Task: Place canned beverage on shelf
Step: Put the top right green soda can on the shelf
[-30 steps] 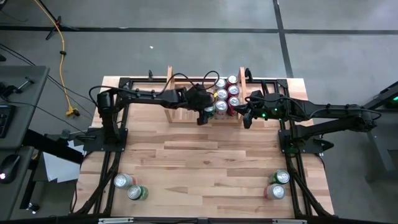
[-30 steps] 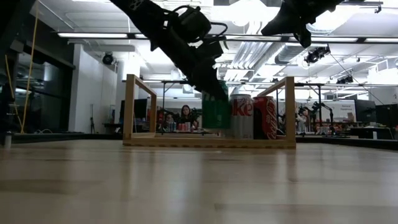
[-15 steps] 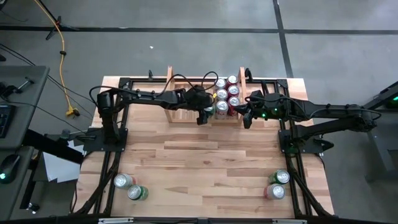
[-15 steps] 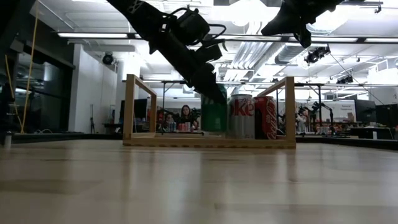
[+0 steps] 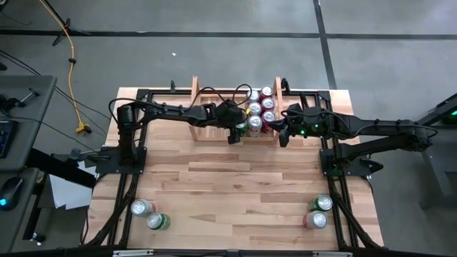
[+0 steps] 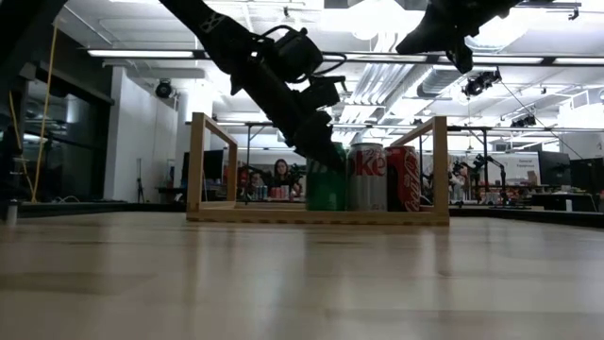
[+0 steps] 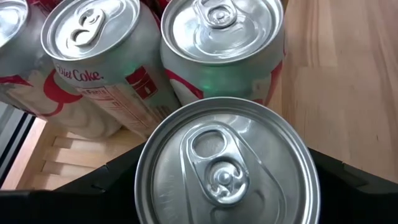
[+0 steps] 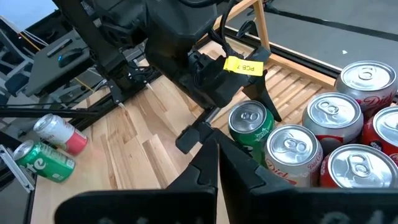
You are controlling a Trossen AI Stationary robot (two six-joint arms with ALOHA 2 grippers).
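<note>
wooden table (image 5: 235, 185): left gripper (image 5: 238, 129) clamped on green can (image 8: 250, 124), set on shelf (image 6: 316, 215) front edge. rigid, slick, light; grip mid-body. right gripper (image 5: 283, 133) shut, empty.

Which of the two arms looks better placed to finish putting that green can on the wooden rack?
The left one. Its left gripper already holds the green can on the shelf beside the other cans. The right gripper hangs shut outside the shelf's side board, empty.

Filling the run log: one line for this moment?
left pincer: shut on green can | can: on shelf, beside silver can | right pincer: waiting beside shelf
</note>
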